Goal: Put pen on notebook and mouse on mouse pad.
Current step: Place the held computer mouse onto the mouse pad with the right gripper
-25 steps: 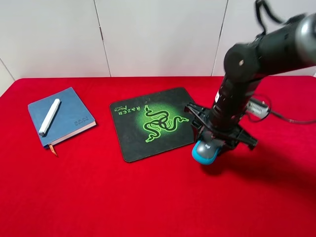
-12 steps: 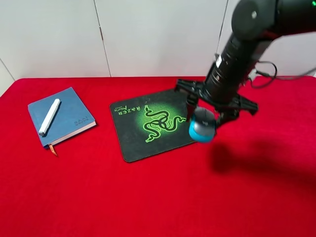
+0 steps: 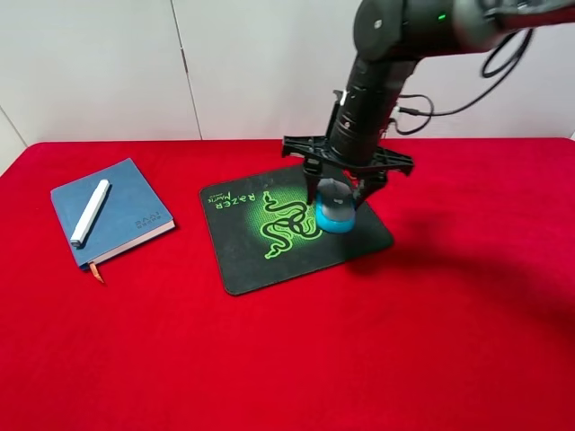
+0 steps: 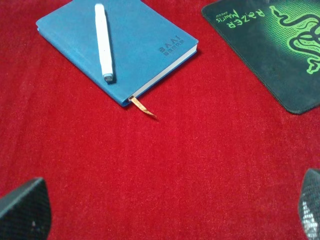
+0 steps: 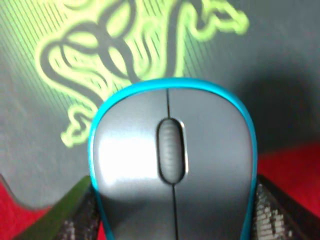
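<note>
Red cloth table, white wall behind. Right gripper [image 3: 338,199] has the mouse [image 3: 336,209] pinched by its teal sides, hanging right above the pad [image 3: 247,256], so lowering straight down looks enough. Pen [image 3: 90,212] is on the notebook [image 3: 135,202]. Left fingers [image 4: 25,212] spread wide, empty.

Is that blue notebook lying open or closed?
Closed: the notebook lies flat, cover up, with the pen resting on top.

Mouse [image 5: 172,170] rear cut off by wrist view edge; fingers [image 5: 75,215] mostly hidden; mouse pad [image 4: 280,55] cropped.
</note>
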Tool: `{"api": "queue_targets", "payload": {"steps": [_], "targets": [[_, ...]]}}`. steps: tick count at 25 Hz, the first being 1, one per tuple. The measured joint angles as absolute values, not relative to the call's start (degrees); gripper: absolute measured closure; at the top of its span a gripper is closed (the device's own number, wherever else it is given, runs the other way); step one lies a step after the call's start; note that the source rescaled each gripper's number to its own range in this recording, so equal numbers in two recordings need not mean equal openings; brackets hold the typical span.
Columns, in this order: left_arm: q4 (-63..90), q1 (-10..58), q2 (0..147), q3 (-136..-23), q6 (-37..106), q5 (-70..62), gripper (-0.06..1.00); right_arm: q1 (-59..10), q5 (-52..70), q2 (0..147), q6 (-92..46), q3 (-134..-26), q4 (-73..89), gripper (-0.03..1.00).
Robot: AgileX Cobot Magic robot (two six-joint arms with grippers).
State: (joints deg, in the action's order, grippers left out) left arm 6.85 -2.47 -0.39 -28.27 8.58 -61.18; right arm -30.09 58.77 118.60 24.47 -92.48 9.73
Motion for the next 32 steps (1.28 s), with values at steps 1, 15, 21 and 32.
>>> {"api": "queue_targets", "payload": {"steps": [1,15,21,32], "targets": [[6.8,-2.5,-0.4,-28.3,8.6,-61.2,-0.05,-30.1,58.8,120.0,24.2,-93.7,9.7,0.95],[6.8,-2.5,-0.4,-28.3,8.6,-61.2,-0.05,-30.1,58.5,129.9,20.0,-101.8,9.8,0.95],[6.8,-2.5,-0.4,-28.3,8.6,-61.2,-0.05,-30.1,56.4,129.9,18.3,-102.0,10.0,0.84],[6.8,-2.5,-0.4,-28.3,8.6,-61.2,-0.05,-30.1,59.2,129.5,11.1,-103.6,11.0,-0.03]]}}
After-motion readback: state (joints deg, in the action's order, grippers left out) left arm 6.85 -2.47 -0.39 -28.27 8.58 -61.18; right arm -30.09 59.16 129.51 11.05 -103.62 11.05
